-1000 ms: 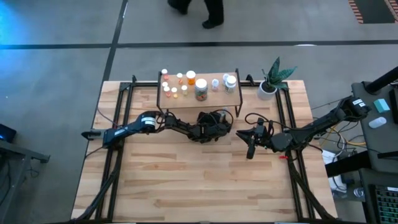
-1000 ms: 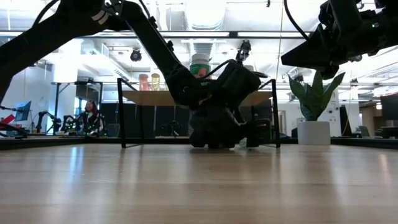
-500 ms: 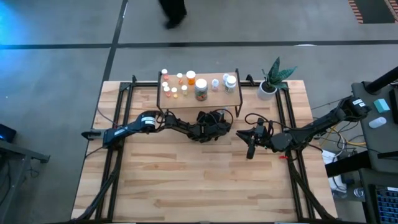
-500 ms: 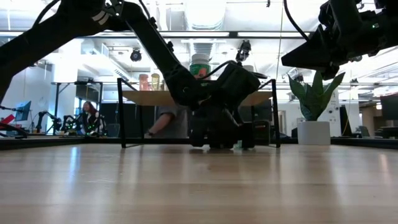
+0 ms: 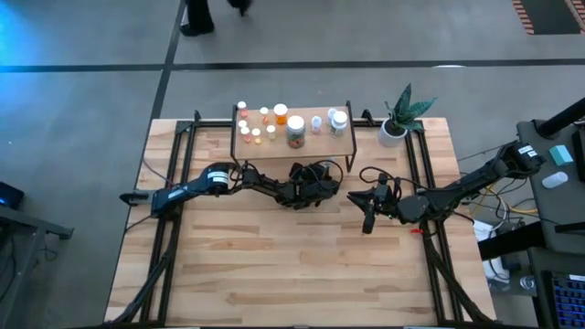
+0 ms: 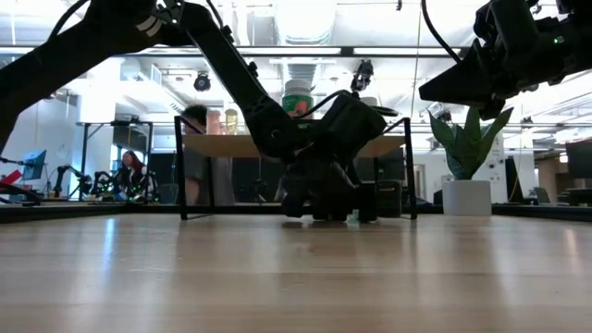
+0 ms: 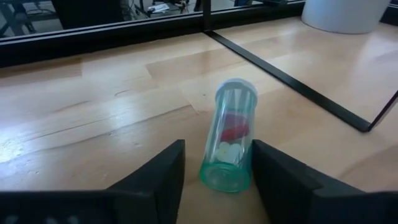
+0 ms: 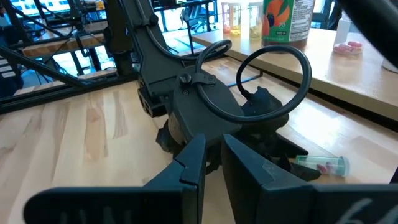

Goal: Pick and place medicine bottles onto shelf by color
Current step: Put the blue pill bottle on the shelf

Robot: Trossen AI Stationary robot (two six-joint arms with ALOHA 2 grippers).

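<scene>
Room: concrete floor beyond the wood-plank table (image 5: 274,265); a person (image 6: 196,157) stands behind it, seen in the low view
Shelf: the shelf (image 5: 340,144) sits at the table's far edge, with orange, clear and white bottles (image 5: 281,116) standing on its top
Plant: white plant pot (image 5: 392,133) just to the shelf's right
Left gripper: the left gripper (image 7: 214,180) is low on the table in front of the shelf, its fingers (image 7: 280,180) half apart on either side of a clear green vial (image 7: 229,137) lying on its side; one finger looks to touch it, the other stands just off, so no firm grip shows
Vial contents: red and white pills
Right gripper: the right gripper (image 8: 211,168) hangs above the table right of the left arm, fingers nearly together, holding nothing
</scene>
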